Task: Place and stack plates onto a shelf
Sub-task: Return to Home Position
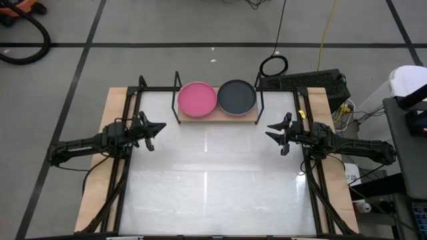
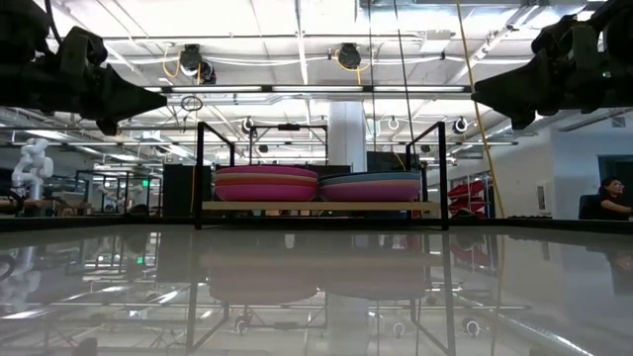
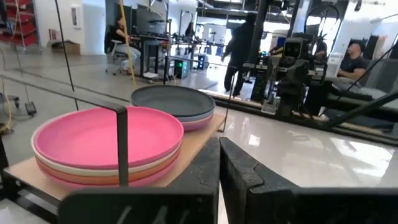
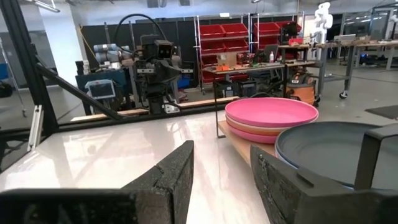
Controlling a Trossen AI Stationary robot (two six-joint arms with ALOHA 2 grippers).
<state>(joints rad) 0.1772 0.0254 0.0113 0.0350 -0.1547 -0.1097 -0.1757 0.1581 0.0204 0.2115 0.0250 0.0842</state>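
Observation:
Two stacks of plates rest on the shelf (image 1: 217, 117), a light-wood board on a black frame at the table's far middle. The left stack (image 1: 197, 99) has a pink plate on top, the right stack (image 1: 237, 97) a black one. In the left wrist view the pink stack (image 3: 106, 143) stands nearer and the black-topped one (image 3: 174, 102) behind it. My left gripper (image 1: 159, 128) is shut and holds nothing, at the table's left side, pointing level toward the middle. My right gripper (image 1: 272, 131) is open and holds nothing, at the right side, its fingers apart in its wrist view (image 4: 221, 180).
The shelf's black posts (image 2: 199, 173) rise at its corners. White tabletop (image 1: 213, 180) spreads in front of the shelf between the arms. Cables and equipment (image 1: 313, 83) lie beyond the far right corner. People show in the room behind the table.

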